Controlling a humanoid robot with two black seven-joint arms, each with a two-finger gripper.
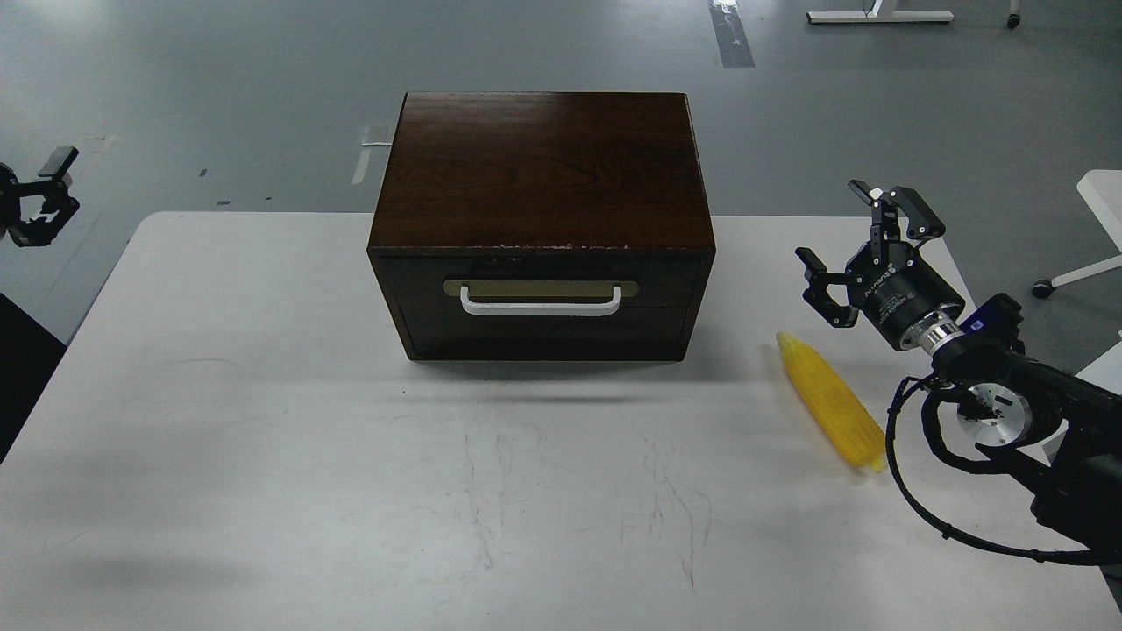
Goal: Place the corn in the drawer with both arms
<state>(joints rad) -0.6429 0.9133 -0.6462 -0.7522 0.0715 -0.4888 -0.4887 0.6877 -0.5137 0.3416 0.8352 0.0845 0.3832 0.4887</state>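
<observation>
Left gripper sits at the far left edge, past the table's side and mostly out of frame. Only a couple of finger tips show, nothing held; can't tell how wide it's open. Cabinet sits at table centre, toward the back. Drawer is fully shut, white handle facing me, nothing touching it. Corn lies flat on the table right of the cabinet, well apart from it, pale tip toward the back, running diagonally toward the near right. Right gripper hovers just beyond and right of the corn's tip, fingers spread wide, empty, not touching the corn.
</observation>
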